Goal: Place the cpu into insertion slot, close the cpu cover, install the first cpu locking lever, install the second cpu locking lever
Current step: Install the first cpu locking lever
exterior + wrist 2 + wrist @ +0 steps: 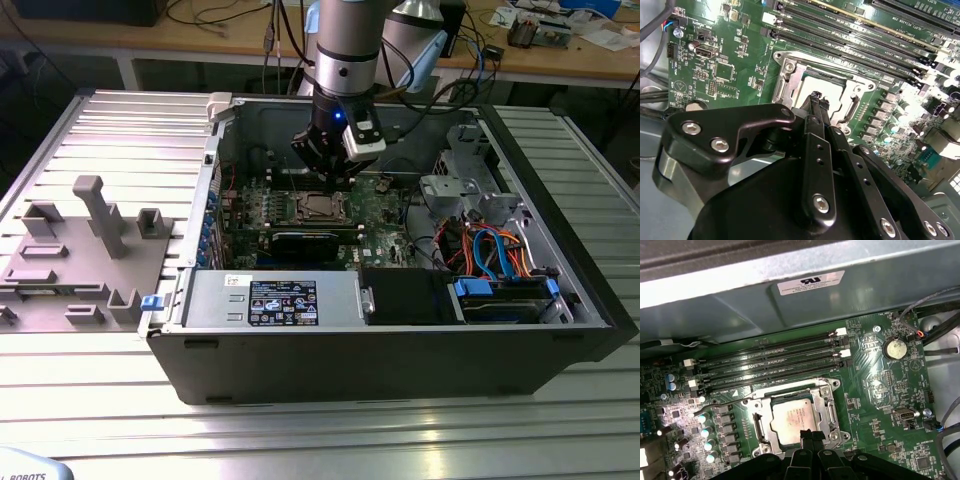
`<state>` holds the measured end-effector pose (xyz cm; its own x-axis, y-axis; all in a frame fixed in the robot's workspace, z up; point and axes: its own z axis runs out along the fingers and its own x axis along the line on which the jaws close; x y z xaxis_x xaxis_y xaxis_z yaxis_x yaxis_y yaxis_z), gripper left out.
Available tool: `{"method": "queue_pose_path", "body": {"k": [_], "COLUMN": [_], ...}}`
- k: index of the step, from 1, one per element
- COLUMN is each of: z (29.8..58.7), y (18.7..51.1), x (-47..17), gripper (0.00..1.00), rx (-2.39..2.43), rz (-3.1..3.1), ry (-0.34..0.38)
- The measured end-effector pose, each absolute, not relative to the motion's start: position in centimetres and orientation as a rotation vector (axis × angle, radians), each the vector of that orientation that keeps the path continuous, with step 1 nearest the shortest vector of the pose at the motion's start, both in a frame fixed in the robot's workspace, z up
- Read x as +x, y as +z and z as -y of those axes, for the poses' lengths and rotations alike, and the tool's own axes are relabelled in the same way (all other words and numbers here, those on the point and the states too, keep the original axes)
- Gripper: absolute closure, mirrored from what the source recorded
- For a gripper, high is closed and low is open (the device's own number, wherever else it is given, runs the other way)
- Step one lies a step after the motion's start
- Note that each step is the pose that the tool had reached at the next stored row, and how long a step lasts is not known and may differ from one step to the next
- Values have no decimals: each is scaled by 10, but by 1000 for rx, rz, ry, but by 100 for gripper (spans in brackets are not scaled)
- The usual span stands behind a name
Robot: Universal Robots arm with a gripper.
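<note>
Clenched and holding nothing, my pincer (pixel 812 436) hangs fingertips together just above the near edge of the cpu cover (pixel 829 405), which lies shut over the cpu (pixel 795 419) seated in its socket on the motherboard (pixel 880 390).
</note>
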<state>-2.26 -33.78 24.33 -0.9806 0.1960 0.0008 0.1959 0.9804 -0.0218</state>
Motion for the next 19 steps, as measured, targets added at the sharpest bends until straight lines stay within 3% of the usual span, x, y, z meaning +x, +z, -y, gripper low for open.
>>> {"method": "queue_pose_path", "body": {"k": [19], "z": [338], "y": [243], "x": [-23], "gripper": [89], "rx": [-223], "rz": [3131], "ry": [34]}}
